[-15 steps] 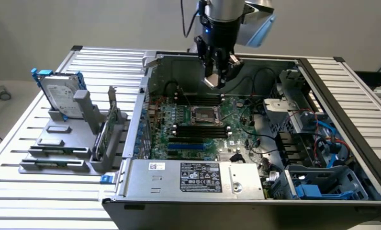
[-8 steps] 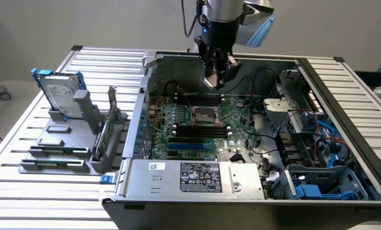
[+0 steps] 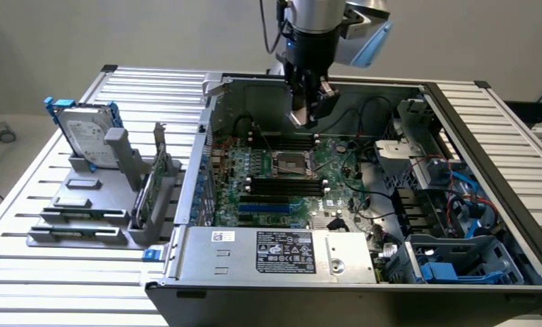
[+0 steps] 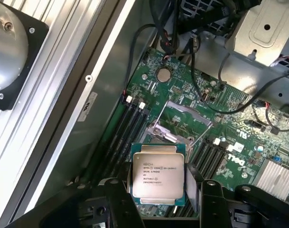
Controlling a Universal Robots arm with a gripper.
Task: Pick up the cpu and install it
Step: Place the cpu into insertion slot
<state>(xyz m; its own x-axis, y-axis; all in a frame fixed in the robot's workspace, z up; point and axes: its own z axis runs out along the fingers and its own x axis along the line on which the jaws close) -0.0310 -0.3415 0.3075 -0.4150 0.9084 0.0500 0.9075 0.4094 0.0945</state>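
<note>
Jaws stand wide, closed on the cpu (image 4: 157,175), a thin square chip w/ shiny silver lid, printed text and a dark green rim. One pale pad (image 4: 195,186) presses each of two opposite edges, and the chip lies flat between them, lid toward the wrist cam. It is held in the air over the green motherboard (image 4: 239,137), touching nothing else.

In the wrist view the dark square metal-framed socket (image 4: 182,116) lies just beyond the chip, w/ its silver frame and lever showing. The cpu is not seated in it. A round silver coin cell (image 4: 163,74) sits further along the board. Black memory slots (image 4: 130,123) run beside the socket, and a finned silver heatsink (image 4: 277,175) is off to one side.

In the exterior view the grey robot arm (image 3: 316,27) hangs straight down into the open grey-metal PC case (image 3: 489,136). Its tip is above the motherboard (image 3: 252,170), near the case's far wall and behind the socket (image 3: 289,162). The case lies on its side on a grey slatted aluminium counter (image 3: 35,272), w/ blue plastic drive bays (image 3: 453,262) at the exterior view's right.

At the exterior view's left, well apart from the case, a large silver hard drive w/ blue rails (image 3: 85,133) stands upright in a grey plastic rack (image 3: 80,204).
</note>
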